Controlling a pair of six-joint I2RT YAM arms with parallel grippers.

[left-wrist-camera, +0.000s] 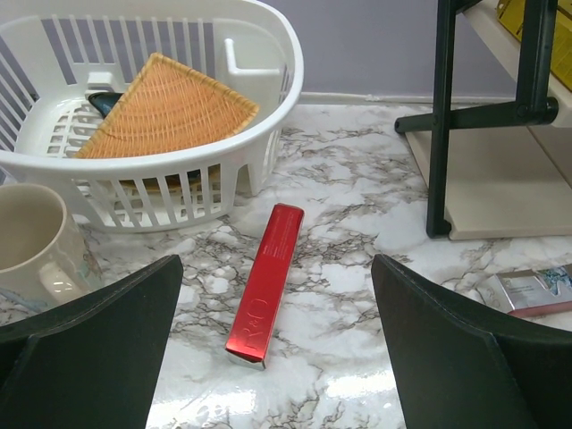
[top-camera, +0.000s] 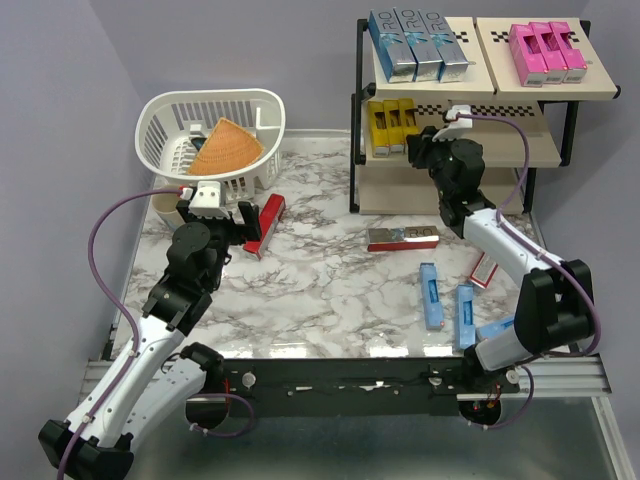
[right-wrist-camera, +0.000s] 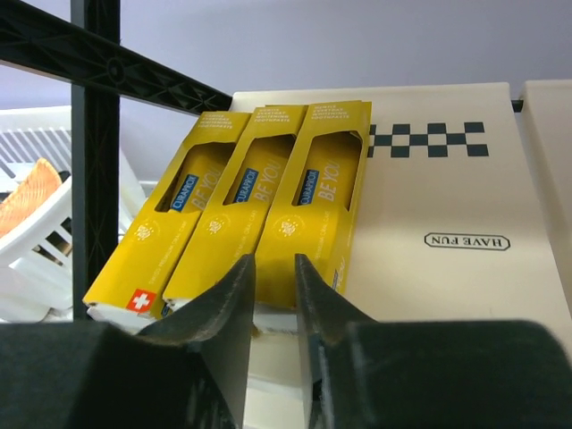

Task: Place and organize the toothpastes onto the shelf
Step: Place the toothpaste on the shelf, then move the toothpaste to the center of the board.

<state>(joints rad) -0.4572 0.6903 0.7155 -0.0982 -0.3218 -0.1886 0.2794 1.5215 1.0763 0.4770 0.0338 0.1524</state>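
Three yellow cartons (right-wrist-camera: 259, 206) on shelf (right-wrist-camera: 447, 188), right tool (right-wrist-camera: 275, 284) nearly closed

Cartons (top-camera: 425, 44) are sitting on the shelf (top-camera: 560, 150); others (top-camera: 430, 295) are lying on the table (top-camera: 320, 290) before it, the basket (top-camera: 160, 125) standing left.

A white basket (top-camera: 165, 118) holds a wicker fan (top-camera: 226, 148); beside it, a cream mug (left-wrist-camera: 31, 241).

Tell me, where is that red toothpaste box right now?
In the top view, the red toothpaste box lies flat on the marble table, left side, below the white basket, before the left gripper.
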